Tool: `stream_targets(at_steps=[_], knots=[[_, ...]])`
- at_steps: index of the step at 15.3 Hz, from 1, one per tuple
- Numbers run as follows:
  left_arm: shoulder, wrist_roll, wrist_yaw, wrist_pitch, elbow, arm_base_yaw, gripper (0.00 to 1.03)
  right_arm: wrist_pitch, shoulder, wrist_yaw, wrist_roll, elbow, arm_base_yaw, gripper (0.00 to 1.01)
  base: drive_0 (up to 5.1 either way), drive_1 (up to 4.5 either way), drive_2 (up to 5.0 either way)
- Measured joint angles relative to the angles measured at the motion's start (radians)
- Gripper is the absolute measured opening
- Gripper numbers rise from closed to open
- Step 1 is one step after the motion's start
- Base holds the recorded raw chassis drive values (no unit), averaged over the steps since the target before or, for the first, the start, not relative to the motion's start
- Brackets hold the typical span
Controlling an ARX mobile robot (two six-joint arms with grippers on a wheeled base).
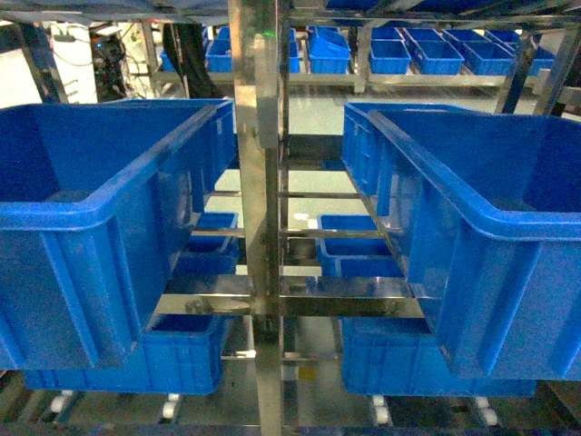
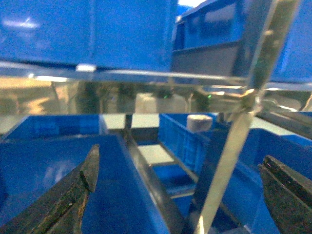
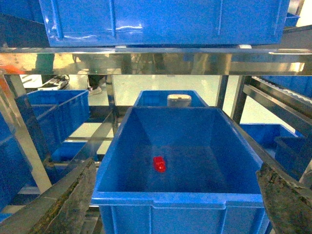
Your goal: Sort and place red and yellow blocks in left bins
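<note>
A small red block (image 3: 159, 164) lies on the floor of a deep blue bin (image 3: 178, 199) in the right wrist view. My right gripper (image 3: 176, 168) is open just in front of that bin's near rim, holding nothing, its fingers less wide apart than the bin. My left gripper (image 2: 180, 157) is also open and empty, low among the rack shelves beside a blue bin (image 2: 58, 161). No yellow block is in view. The head view shows a large blue bin on the left (image 1: 136, 186), one on the right (image 1: 472, 195), and neither gripper.
A steel rack post (image 1: 265, 218) stands between the two big bins. A slanted metal strut (image 2: 229, 161) crosses close ahead of the left gripper. A shelf rail (image 3: 156, 61) and an upper bin (image 3: 161, 19) hang over the red block's bin. More blue bins fill the lower shelves.
</note>
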Motion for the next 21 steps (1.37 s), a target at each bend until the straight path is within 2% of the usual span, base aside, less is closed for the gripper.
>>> stream_targets(at_steps=[1, 2, 3, 4, 5, 6, 9, 10, 15, 21], knots=[[-0.025, 0.000, -0.048, 0.023, -0.009, -0.066, 0.98, 0.000, 0.000, 0.000, 0.000, 0.000, 0.000, 0.98, 0.0, 0.00, 0.0], [-0.027, 0.001, -0.077, 0.022, -0.010, -0.094, 0.98, 0.000, 0.000, 0.000, 0.000, 0.000, 0.000, 0.98, 0.0, 0.00, 0.0], [-0.037, 0.033, -0.190, -0.068, -0.004, -0.120, 0.92, 0.027, -0.005, 0.037, -0.003, -0.008, 0.023, 0.94, 0.0, 0.00, 0.0], [-0.065, 0.084, -0.340, -0.095, -0.066, -0.132, 0.79, 0.082, -0.048, 0.134, -0.008, -0.061, 0.111, 0.82, 0.0, 0.00, 0.0], [-0.098, 0.112, -0.406, -0.078, -0.141, -0.132, 0.68, 0.099, -0.091, 0.134, -0.017, -0.130, 0.132, 0.71, 0.0, 0.00, 0.0], [-0.158, 0.133, -0.426, -0.035, -0.224, -0.132, 0.50, 0.130, -0.127, 0.156, -0.018, -0.229, 0.128, 0.52, 0.0, 0.00, 0.0], [-0.256, 0.141, -0.424, 0.004, -0.377, -0.135, 0.05, 0.193, -0.214, 0.154, -0.018, -0.367, 0.125, 0.06, 0.0, 0.00, 0.0], [-0.291, 0.142, -0.424, 0.011, -0.414, -0.135, 0.02, 0.201, -0.232, 0.154, -0.022, -0.409, 0.125, 0.02, 0.0, 0.00, 0.0], [-0.424, 0.142, -0.424, -0.012, -0.519, -0.135, 0.02, 0.235, -0.302, 0.154, -0.022, -0.512, 0.125, 0.02, 0.0, 0.00, 0.0], [-0.552, 0.142, -0.424, -0.083, -0.581, -0.135, 0.02, 0.249, -0.344, 0.154, -0.022, -0.570, 0.125, 0.02, 0.0, 0.00, 0.0]])
